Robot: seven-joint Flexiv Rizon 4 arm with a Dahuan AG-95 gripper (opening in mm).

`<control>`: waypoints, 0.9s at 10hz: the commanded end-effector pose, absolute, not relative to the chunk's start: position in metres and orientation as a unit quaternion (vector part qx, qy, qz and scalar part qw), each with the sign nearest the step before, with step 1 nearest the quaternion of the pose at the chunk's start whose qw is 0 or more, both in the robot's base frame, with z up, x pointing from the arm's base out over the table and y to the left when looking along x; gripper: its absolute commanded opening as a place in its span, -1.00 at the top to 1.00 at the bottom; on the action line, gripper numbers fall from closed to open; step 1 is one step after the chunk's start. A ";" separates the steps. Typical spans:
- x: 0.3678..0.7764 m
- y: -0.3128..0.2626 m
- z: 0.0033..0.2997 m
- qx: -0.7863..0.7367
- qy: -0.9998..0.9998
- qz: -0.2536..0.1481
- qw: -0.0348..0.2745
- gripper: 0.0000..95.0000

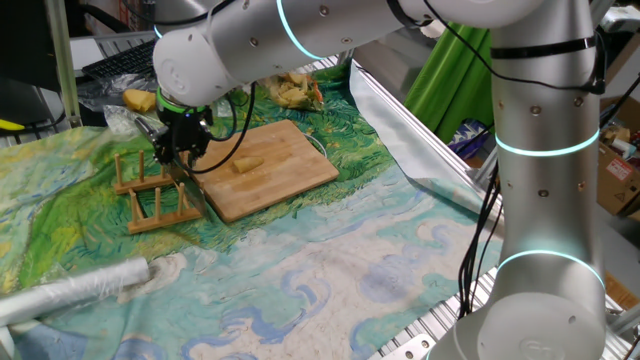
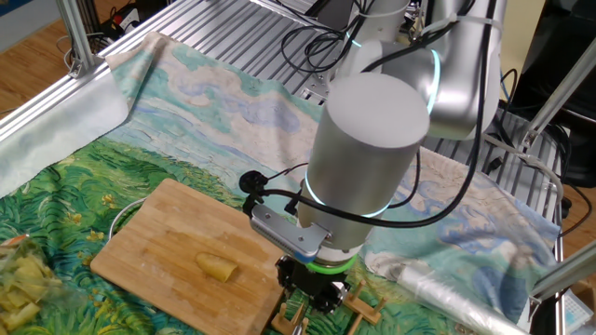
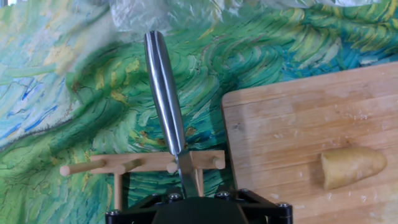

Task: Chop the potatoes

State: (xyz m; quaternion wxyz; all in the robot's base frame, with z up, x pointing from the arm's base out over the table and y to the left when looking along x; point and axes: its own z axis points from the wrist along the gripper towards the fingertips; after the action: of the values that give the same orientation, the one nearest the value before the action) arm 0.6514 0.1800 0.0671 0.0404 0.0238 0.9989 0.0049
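One potato wedge, one board, one knife

A single potato piece lies on the wooden cutting board, near the board's middle. It is small, pale yellow and peeled, shaped like a short wedge: one end is rounded and tapering, the other cut flat. In the hand view the potato piece lies on its side with the flat cut face toward the board's edge and the rounded end pointing away. In the other fixed view it rests alone, uncut into smaller chunks.
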 end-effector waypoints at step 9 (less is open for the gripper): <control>0.652 0.181 0.066 -0.001 0.999 -0.005 0.035 0.60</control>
State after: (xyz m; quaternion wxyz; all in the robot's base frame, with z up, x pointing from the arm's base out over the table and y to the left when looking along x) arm 0.6523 0.1810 0.0665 0.0348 -0.0015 0.9994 -0.0075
